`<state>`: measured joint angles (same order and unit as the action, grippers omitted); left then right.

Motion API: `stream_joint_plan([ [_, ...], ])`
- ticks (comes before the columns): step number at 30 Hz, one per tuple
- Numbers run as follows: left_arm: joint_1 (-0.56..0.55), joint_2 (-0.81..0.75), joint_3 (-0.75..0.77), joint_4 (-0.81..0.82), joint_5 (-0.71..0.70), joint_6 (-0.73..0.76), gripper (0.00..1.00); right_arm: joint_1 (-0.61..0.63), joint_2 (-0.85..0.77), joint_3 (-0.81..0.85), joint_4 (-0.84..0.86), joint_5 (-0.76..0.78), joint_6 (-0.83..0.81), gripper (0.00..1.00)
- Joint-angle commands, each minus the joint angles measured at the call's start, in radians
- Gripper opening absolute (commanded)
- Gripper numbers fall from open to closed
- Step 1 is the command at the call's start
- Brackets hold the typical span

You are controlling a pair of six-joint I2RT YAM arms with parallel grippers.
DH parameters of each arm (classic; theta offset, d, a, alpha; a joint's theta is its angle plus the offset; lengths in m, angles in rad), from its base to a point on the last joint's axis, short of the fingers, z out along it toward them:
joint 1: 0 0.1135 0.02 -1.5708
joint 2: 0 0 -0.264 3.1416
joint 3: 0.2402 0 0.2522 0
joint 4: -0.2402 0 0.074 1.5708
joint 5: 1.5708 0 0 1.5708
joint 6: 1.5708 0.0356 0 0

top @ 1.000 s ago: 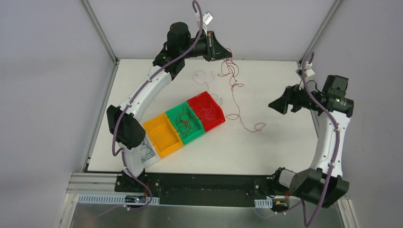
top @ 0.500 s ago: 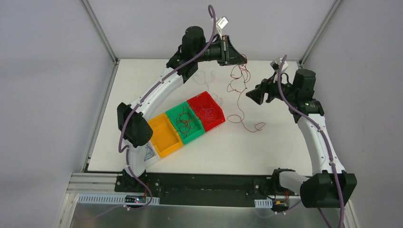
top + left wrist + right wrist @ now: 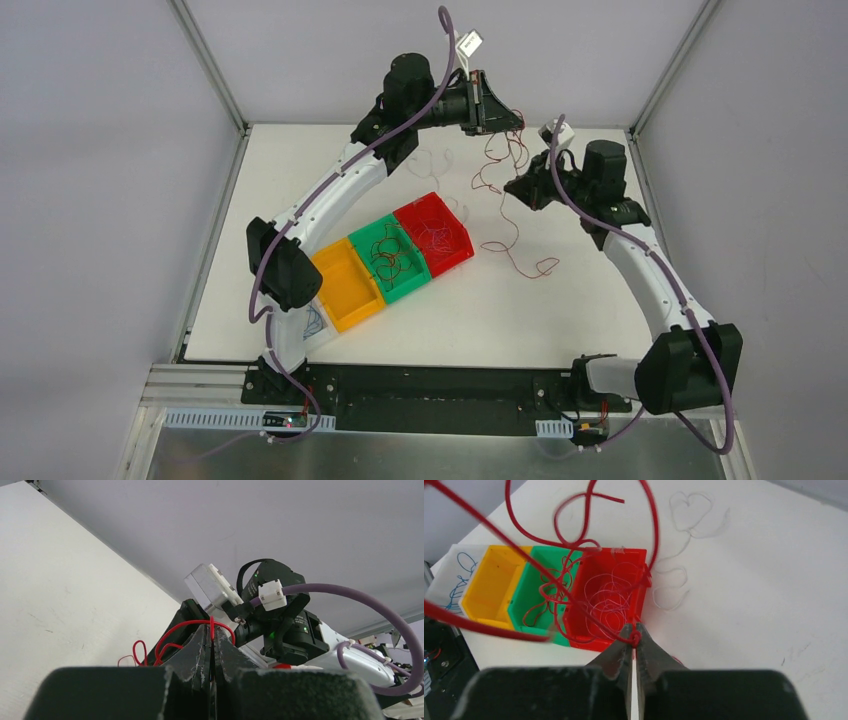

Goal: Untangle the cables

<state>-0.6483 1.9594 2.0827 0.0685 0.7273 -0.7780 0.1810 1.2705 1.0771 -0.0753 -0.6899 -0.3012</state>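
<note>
A bright red cable (image 3: 503,215) hangs in curls from my left gripper (image 3: 512,122), which is raised over the back of the table and shut on it. In the left wrist view the red cable (image 3: 175,628) loops over the shut tips of my left gripper (image 3: 212,630). My right gripper (image 3: 512,186) is just below and to the right, shut on a small knot of the same red cable (image 3: 636,639) at its tips (image 3: 634,630). The cable's lower end lies on the table (image 3: 535,268). A white cable (image 3: 672,587) lies loose on the table.
A row of bins sits mid-table: a red bin (image 3: 455,258) with fine white wire, a green bin (image 3: 410,290) with dark red wire, a yellow bin (image 3: 345,285), and a clear tray (image 3: 322,338) holding a blue cable (image 3: 312,320). More white wire (image 3: 430,160) lies behind the red bin.
My right arm swung left and forward to the hanging red cable, and its jaws went from open to shut on it. The left gripper moved right with the cable, then held.
</note>
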Motion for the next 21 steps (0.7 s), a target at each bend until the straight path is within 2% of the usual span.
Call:
stream_joint_plan([
  [1, 0.008, -0.020, 0.009, 0.031, -0.001, 0.025, 0.00, -0.023, -0.031, 0.057, -0.058, 0.026, -0.028, 0.00],
  [3, 0.044, -0.029, -0.039, 0.022, -0.015, 0.083, 0.00, -0.062, -0.084, 0.074, -0.133, 0.015, -0.038, 0.00],
  [6, 0.111, -0.042, -0.146, -0.014, -0.103, 0.179, 0.11, -0.163, -0.150, 0.140, -0.286, -0.003, -0.042, 0.00],
  [9, 0.147, -0.013, -0.198, -0.061, -0.076, 0.305, 0.19, -0.278, -0.200, 0.214, -0.363, -0.031, -0.021, 0.00],
  [12, 0.146, 0.020, -0.229, -0.094, -0.018, 0.388, 0.37, -0.361, -0.215, 0.271, -0.409, -0.081, 0.028, 0.00],
  [16, 0.143, 0.036, -0.226, -0.073, 0.018, 0.411, 0.49, -0.374, -0.221, 0.291, -0.427, -0.106, 0.060, 0.00],
  [21, 0.107, 0.004, -0.207, 0.122, 0.133, 0.415, 0.69, -0.373, -0.204, 0.327, -0.451, -0.141, 0.092, 0.00],
])
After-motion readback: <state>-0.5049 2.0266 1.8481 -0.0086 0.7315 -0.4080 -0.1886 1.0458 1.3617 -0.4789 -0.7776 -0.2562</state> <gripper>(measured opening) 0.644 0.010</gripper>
